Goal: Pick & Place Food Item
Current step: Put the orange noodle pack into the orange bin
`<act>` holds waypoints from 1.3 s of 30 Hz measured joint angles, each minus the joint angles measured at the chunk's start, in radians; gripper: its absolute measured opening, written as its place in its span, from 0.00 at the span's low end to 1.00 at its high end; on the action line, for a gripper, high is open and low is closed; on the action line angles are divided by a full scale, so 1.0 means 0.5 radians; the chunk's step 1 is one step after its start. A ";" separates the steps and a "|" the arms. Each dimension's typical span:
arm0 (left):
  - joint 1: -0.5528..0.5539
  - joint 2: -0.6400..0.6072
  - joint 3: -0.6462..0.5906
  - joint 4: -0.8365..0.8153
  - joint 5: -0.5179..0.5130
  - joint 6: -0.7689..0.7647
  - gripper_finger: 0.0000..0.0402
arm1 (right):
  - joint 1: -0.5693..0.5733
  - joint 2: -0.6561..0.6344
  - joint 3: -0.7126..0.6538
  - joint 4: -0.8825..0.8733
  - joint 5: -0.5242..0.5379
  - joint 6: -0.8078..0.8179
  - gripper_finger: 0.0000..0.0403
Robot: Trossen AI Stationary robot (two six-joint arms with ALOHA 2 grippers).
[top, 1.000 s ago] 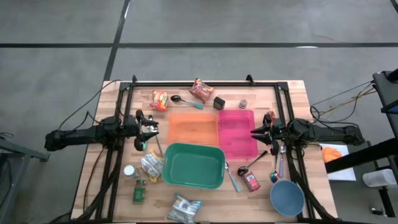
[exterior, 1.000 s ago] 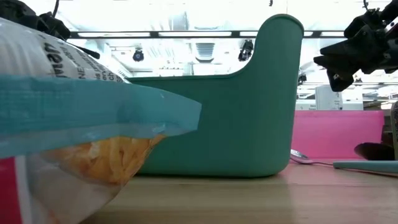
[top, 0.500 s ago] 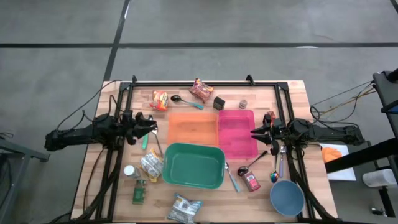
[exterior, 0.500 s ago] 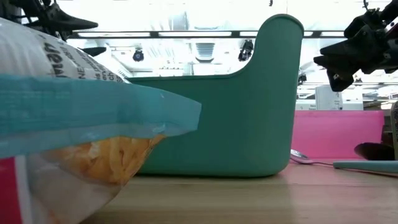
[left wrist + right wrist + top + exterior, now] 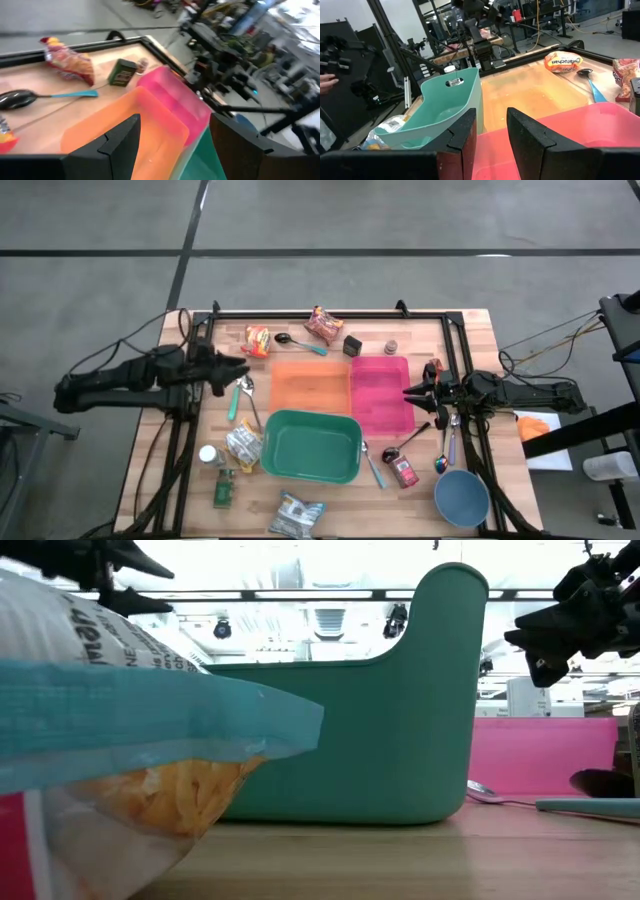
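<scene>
Left gripper (image 5: pixel 243 370) hangs above the left part of the wooden table (image 5: pixel 470 330), beside the orange rectangular plastic tray (image 5: pixel 310 387); its two dark fingers (image 5: pixel 120 145) stand spread with nothing between them, as the left wrist view shows. Right gripper (image 5: pixel 408 392) sits at the right edge of the pink rectangular plastic tray (image 5: pixel 380 392), fingers (image 5: pixel 462 135) parted by a narrow gap, empty. Trays touch side by side at table centre; both look empty. Green plastic tub (image 5: pixel 311 446) lies just in front of the trays, nothing visible inside. Food items: orange-and-yellow snack packet (image 5: pixel 256 340) and red patterned snack packet (image 5: pixel 324 326) near the far edge; silver snack bag (image 5: pixel 243 445) touching the tub's left side; clear-and-teal chip bag (image 5: pixel 297 514) at the near edge, filling the low view's left. None is in a tray or in the tub. Black spoon with teal handle (image 5: pixel 299 343) lies between the two far packets. Small dark box (image 5: pixel 352 346) just beyond the pink tray. Blue round bowl (image 5: pixel 462 496) at the near right corner. Small red can (image 5: pixel 404 471) lies right of the tub.
</scene>
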 joint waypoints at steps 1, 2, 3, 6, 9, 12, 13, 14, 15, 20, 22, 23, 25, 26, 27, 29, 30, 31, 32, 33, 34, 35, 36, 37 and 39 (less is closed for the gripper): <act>0.011 0.076 0.068 -0.034 -0.023 -0.064 0.59 | 0.001 0.000 0.000 -0.001 0.000 0.000 0.27; 0.026 0.150 0.142 -0.064 -0.034 -0.111 0.59 | 0.001 0.000 0.000 -0.001 0.000 0.000 0.27; 0.043 0.228 0.220 -0.110 -0.038 -0.121 0.60 | 0.001 0.000 0.000 0.000 0.000 0.000 0.26; 0.121 0.471 0.455 -0.339 -0.054 -0.121 0.60 | 0.001 0.000 0.000 0.000 0.000 0.000 0.27; 0.255 0.717 0.663 -0.597 -0.089 -0.159 0.59 | 0.001 0.000 0.000 0.000 0.000 0.000 0.27; 0.433 0.930 0.813 -0.745 -0.051 -0.250 0.60 | 0.001 0.000 0.000 0.000 0.000 0.000 0.26; 0.497 0.993 0.851 -0.778 0.008 -0.273 0.60 | 0.001 0.000 0.000 0.000 0.000 0.000 0.27; 0.572 1.053 0.885 -0.800 0.100 -0.290 0.60 | 0.001 0.000 0.000 0.000 0.000 0.000 0.27; 0.654 1.106 0.913 -0.811 0.203 -0.293 0.60 | 0.001 0.000 0.000 0.000 0.000 0.000 0.27; 1.080 1.334 0.980 -0.959 0.705 -0.281 0.60 | 0.001 0.000 0.000 0.000 0.000 0.000 0.27; 1.228 1.397 0.973 -1.048 0.849 -0.317 0.60 | 0.001 0.000 0.000 0.000 0.000 0.000 0.27; 1.285 1.423 0.970 -1.083 0.898 -0.344 0.60 | 0.001 0.000 0.000 0.000 0.000 0.000 0.26; 1.356 1.472 0.951 -1.142 0.928 -0.363 0.61 | 0.001 0.000 0.000 0.000 0.000 0.000 0.27; 1.374 1.496 0.944 -1.171 0.926 -0.362 0.62 | 0.000 0.000 0.001 0.000 0.000 0.000 0.27; 1.381 1.516 0.944 -1.200 0.916 -0.358 0.64 | 0.001 0.000 0.000 0.000 0.000 0.000 0.27; 1.400 1.543 0.948 -1.252 0.864 -0.354 0.68 | 0.001 0.000 0.000 0.000 0.000 0.000 0.27; 1.413 1.554 0.949 -1.279 0.819 -0.351 0.71 | 0.001 0.000 0.000 0.000 0.000 0.000 0.27; 1.425 1.561 0.949 -1.285 0.759 -0.347 0.73 | 0.001 0.000 0.000 0.000 0.000 0.000 0.27; 1.431 1.564 0.945 -1.279 0.710 -0.345 0.76 | 0.001 0.000 0.001 0.000 0.000 0.000 0.27; 1.437 1.570 0.943 -1.280 0.661 -0.341 0.78 | 0.001 0.000 0.001 0.000 -0.001 0.000 0.27; 1.441 1.574 0.939 -1.277 0.614 -0.329 0.80 | 0.001 0.000 0.000 0.000 0.000 0.000 0.27; 1.446 1.583 0.930 -1.264 0.568 -0.295 0.81 | 0.001 0.000 0.000 0.000 0.000 0.000 0.27; 1.446 1.594 0.919 -1.245 0.527 -0.251 0.83 | 0.000 0.000 0.000 0.000 -0.001 0.001 0.27; 1.447 1.609 0.907 -1.211 0.494 -0.199 0.84 | 0.001 0.000 0.000 0.000 0.000 0.000 0.27; 1.461 1.646 0.886 -1.139 0.442 -0.112 0.84 | 0.000 0.000 0.000 -0.001 0.000 0.000 0.27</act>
